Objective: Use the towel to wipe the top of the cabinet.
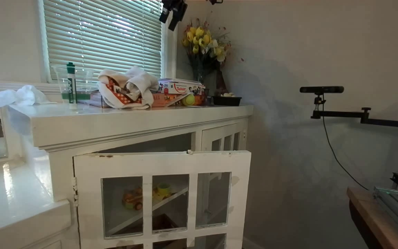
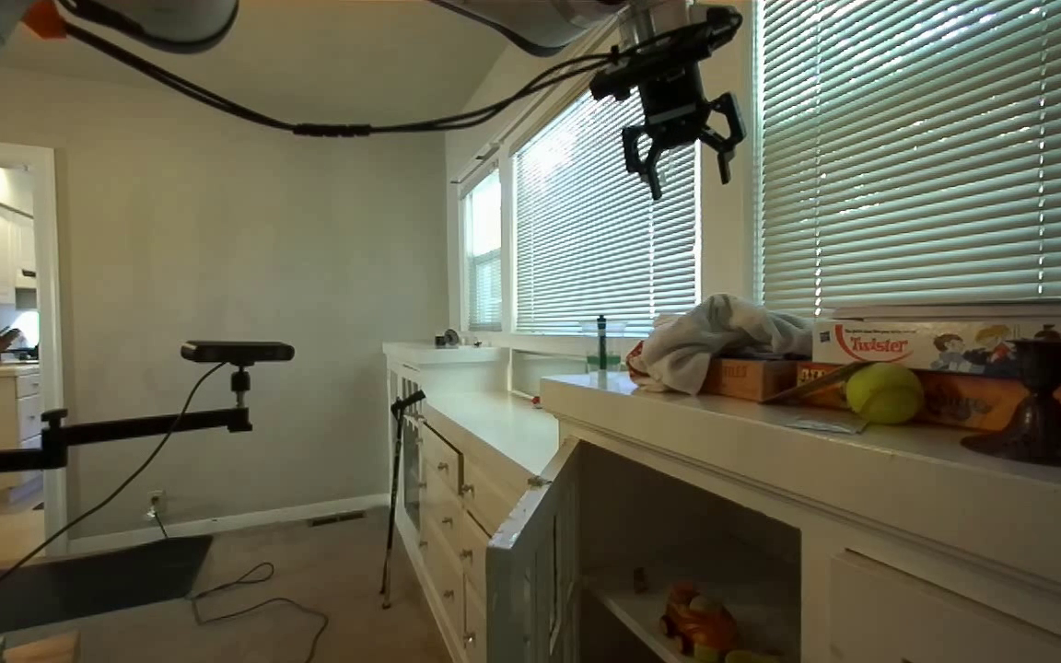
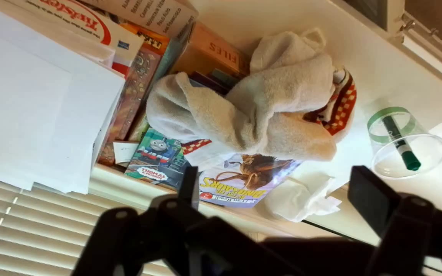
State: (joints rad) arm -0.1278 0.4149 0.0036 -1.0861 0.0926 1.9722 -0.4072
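A crumpled off-white towel with red checkered trim lies in a heap on the cabinet top, partly over books and a file box. It shows in both exterior views and the wrist view. The white cabinet top also shows in an exterior view and the wrist view. My gripper is open and empty, high above the cabinet top, in both exterior views. In the wrist view the towel lies beyond the spread fingers, apart from them.
A clear cup holding a green marker stands beside the towel, with crumpled tissue nearby. Boxes including Twister, a tennis ball and a dark candlestick share the top. A cabinet door hangs open below.
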